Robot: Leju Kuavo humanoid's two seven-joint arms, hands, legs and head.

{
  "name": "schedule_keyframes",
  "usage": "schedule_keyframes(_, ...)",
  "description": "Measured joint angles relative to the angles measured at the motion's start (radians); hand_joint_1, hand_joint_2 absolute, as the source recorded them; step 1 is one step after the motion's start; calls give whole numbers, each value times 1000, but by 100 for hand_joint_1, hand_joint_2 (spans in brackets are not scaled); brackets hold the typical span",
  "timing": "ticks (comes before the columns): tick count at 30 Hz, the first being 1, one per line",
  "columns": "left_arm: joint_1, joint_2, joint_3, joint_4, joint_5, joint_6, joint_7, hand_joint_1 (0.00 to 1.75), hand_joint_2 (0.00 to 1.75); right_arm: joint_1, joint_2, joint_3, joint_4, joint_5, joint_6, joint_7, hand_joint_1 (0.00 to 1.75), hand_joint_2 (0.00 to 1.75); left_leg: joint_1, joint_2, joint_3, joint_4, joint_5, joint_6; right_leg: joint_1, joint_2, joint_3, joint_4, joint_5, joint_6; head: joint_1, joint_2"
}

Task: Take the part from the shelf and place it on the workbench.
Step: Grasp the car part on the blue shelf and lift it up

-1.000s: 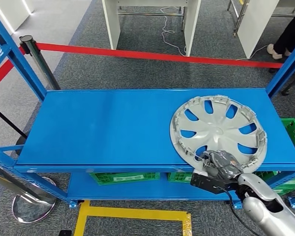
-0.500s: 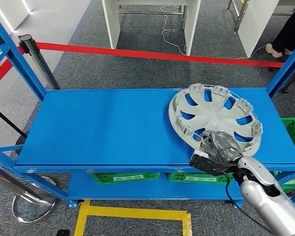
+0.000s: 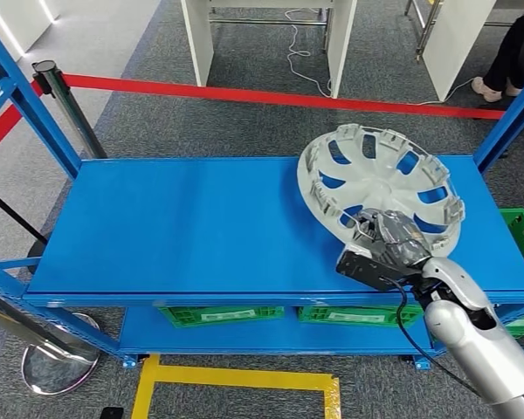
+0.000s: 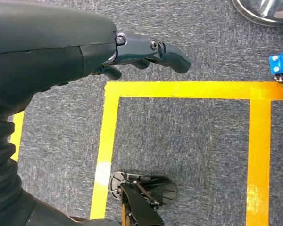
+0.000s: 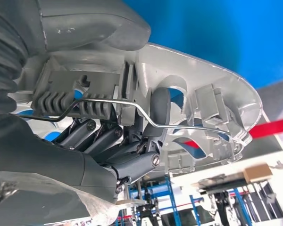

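While the right hand (image 3: 386,237) grips its five-o'clock rim, the silver wheel cover (image 3: 378,188) tilts above the shelf (image 3: 180,227); the left hand (image 4: 133,49) hangs loosely curled, holding nothing.

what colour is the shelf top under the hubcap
Bright blue shelf top, clearest in the head view.

the right arm (image 3: 473,345) is showing a smooth silver shell, with a black cable looping beside it. the right hand (image 3: 386,249) is wearing dark grey fingers with visible screws. the left hand (image 4: 97,47) is showing a ribbed grey cover.
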Motion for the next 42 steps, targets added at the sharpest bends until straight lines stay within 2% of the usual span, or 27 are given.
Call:
schedule_keyframes(10,-3,1,0,0,-4,9,10,0,175,-97,37,12,-13,-9,-21,-13,175,175,0,0,-1,0,0,0,0,0,-1,0,0,0,0,0)
schedule_keyframes(15,-6,3,0,0,-9,38,29,0,175,-158,73,33,-21,34,-69,-24,175,175,0,0,-1,0,0,0,0,0,-1,0,0,0,0,0)
schedule_keyframes(22,-11,3,0,0,-8,64,55,0,175,-233,120,71,-25,96,-91,-11,175,175,0,0,-1,0,0,0,0,0,-1,1,0,0,0,0)
schedule_keyframes(29,-19,4,0,0,-5,78,55,0,175,-251,149,104,-33,104,-115,6,175,175,0,0,-1,0,0,0,0,0,-1,1,0,0,0,0)
schedule_keyframes(42,-23,4,1,0,2,79,52,0,175,-271,153,133,-33,94,-75,13,175,175,-1,0,-2,2,0,0,-2,0,-2,0,1,1,0,0)
